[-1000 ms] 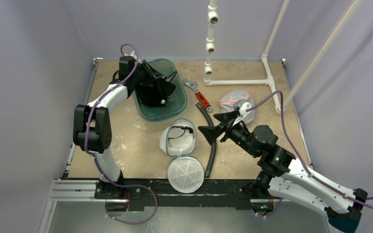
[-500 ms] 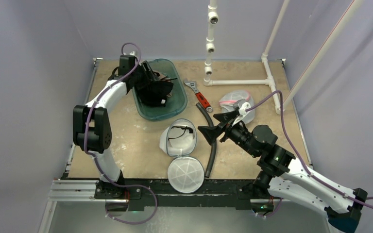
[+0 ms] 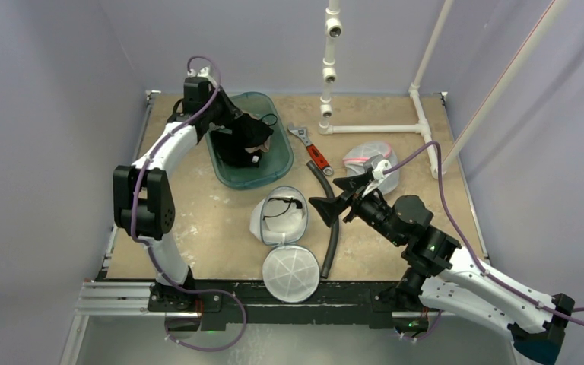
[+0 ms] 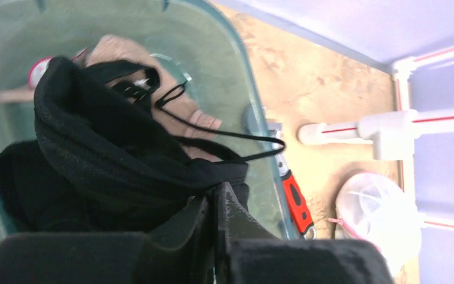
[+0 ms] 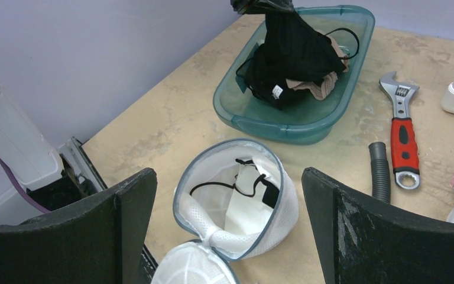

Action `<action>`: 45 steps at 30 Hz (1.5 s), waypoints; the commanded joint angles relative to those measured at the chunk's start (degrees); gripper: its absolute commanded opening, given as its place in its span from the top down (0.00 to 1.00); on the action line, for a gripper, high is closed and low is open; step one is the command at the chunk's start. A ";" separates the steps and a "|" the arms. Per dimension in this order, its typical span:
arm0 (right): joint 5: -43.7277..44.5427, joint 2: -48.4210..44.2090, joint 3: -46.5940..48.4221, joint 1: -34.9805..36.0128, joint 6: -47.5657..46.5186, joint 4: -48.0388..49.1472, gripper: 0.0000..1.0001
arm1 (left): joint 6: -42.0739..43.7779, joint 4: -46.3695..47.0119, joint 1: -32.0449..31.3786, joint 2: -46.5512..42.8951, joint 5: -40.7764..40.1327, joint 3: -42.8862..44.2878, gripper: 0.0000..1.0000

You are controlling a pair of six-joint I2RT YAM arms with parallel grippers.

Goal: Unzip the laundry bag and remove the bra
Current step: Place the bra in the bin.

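The white mesh laundry bag (image 3: 277, 220) lies unzipped mid-table, its round lid (image 3: 291, 272) flopped toward the near edge. A thin black strap and a black tab show inside the laundry bag (image 5: 236, 195). The black bra (image 3: 245, 141) hangs bunched over the teal bin (image 3: 274, 171), above beige cloth (image 4: 183, 112). My left gripper (image 3: 242, 125) is shut on the bra (image 4: 106, 154), black fabric pinched at its tips (image 4: 217, 192). From the right wrist, the bra (image 5: 289, 53) dangles from that gripper (image 5: 263, 5). My right gripper (image 3: 334, 194) hovers open beside the bag, holding nothing (image 5: 227, 174).
A red-handled wrench (image 3: 309, 148) and a black hose (image 3: 333, 220) lie between the bin and my right arm. A second mesh bag with a pink zip (image 3: 369, 160) sits at the back right. A white pipe frame (image 3: 372, 128) stands at the back.
My left gripper's jaws closed further on the bra over the bin, and the bra bunch shifted slightly right. The right arm has not moved.
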 commanded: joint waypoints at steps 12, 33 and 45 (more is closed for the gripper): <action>-0.24 0.58 0.18 -0.18 -0.03 2.80 0.05 | -0.19 17.14 0.48 -0.66 15.60 -3.53 1.00; -1.25 0.90 0.12 -0.16 0.13 3.31 0.05 | 9.95 -8.71 1.00 -13.89 -6.62 -6.02 0.31; -1.37 0.87 -0.03 -0.12 0.31 3.13 0.05 | 7.16 -1.05 1.01 -16.78 -4.61 -16.78 0.25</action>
